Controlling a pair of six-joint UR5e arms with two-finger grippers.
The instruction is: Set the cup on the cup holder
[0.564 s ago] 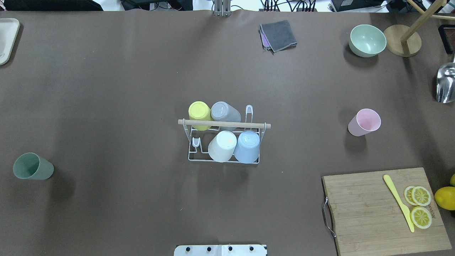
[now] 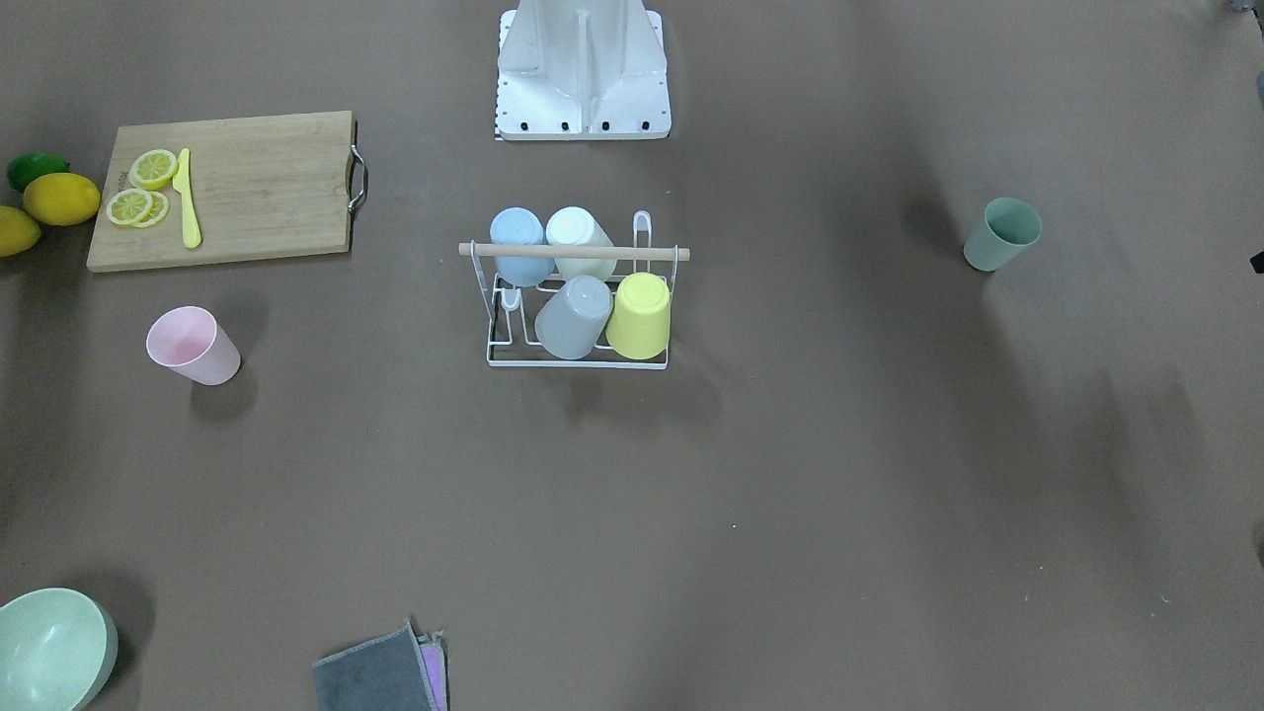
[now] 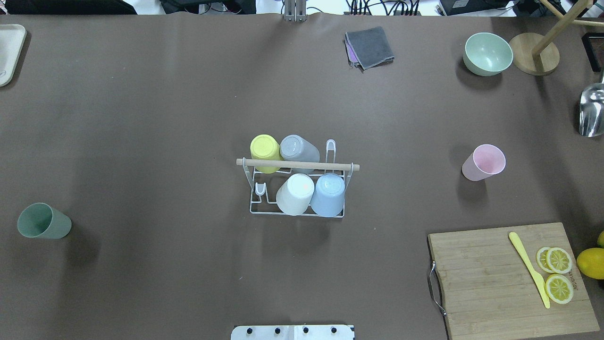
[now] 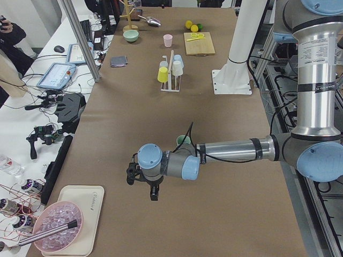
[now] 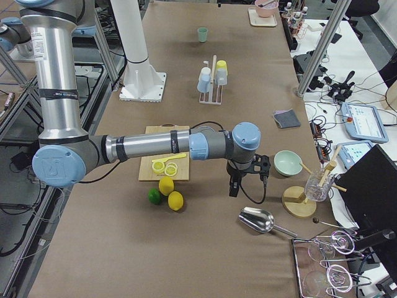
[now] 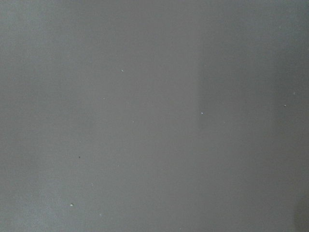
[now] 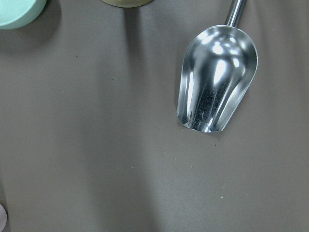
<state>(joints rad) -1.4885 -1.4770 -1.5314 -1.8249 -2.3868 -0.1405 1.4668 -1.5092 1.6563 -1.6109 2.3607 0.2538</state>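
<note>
Centred on the worktop, the cup holder is loaded with four cups. Left gripper and right gripper are empty; whether they are open or closed cannot be told.

Your white cup holder carries a yellow cup, grey cup, cream cup and blue cup on a brown desk.

Four upturned cups crowd the cup holder; two corner prongs stand bare beside its rod handle.

I count six plain plastic cups, one white wire cup holder, one pale green bowl, one bamboo cutting board, three lemon slices, one steel scoop.
</note>
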